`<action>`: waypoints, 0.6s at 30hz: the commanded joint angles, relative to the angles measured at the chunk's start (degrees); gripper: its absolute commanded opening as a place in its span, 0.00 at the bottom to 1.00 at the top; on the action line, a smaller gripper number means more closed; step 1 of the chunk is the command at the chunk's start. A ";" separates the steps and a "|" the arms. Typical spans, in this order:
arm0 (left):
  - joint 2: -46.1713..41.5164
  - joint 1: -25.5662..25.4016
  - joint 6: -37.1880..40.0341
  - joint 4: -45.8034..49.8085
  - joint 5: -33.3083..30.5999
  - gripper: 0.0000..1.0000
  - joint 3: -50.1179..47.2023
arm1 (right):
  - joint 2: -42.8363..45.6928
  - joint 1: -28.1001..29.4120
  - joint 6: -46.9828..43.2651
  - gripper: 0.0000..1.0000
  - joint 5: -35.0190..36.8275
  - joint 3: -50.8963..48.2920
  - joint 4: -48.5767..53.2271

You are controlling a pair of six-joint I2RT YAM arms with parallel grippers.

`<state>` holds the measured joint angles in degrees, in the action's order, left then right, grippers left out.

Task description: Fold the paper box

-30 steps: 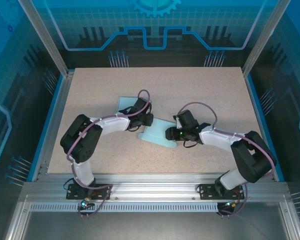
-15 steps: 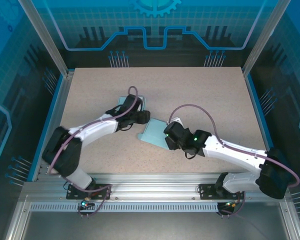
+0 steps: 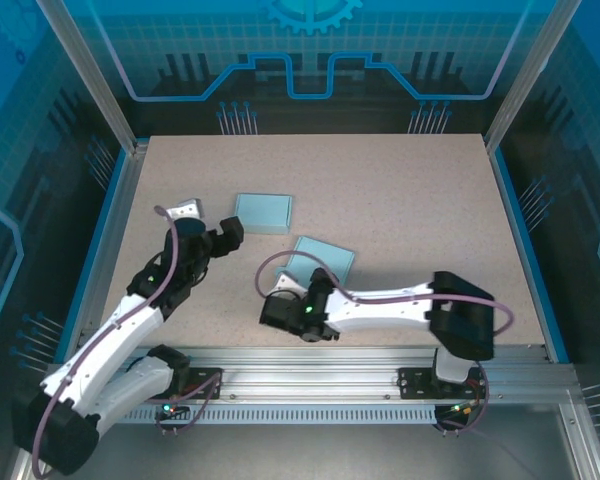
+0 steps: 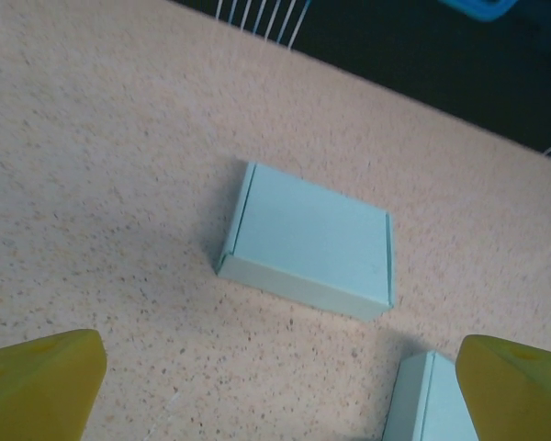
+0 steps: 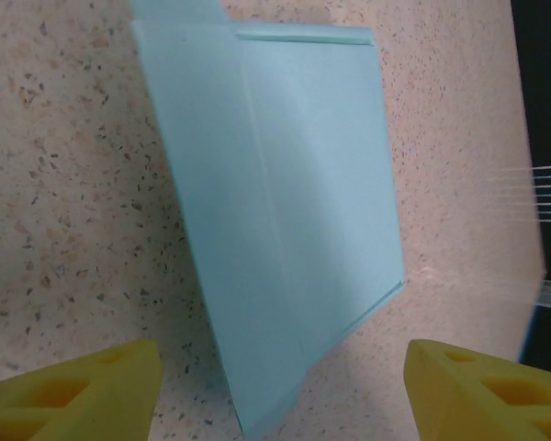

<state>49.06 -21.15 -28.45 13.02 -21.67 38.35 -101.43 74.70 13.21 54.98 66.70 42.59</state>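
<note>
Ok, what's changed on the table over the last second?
The left gripper swung away to the left and opened. The right gripper drew back toward the near edge with its jaws open. The near box, which both were working over, now lies free. The far box, earlier half covered by the left gripper, is uncovered. Both boxes lie about where they were.
</note>
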 commanded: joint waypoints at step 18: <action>-2.57 0.14 -1.08 0.34 -2.94 0.99 -2.14 | -11.38 -3.32 -7.90 0.35 5.48 5.11 -2.49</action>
<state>46.39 -21.15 -28.67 13.45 -23.35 36.51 -112.12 71.99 6.09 60.58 71.72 41.54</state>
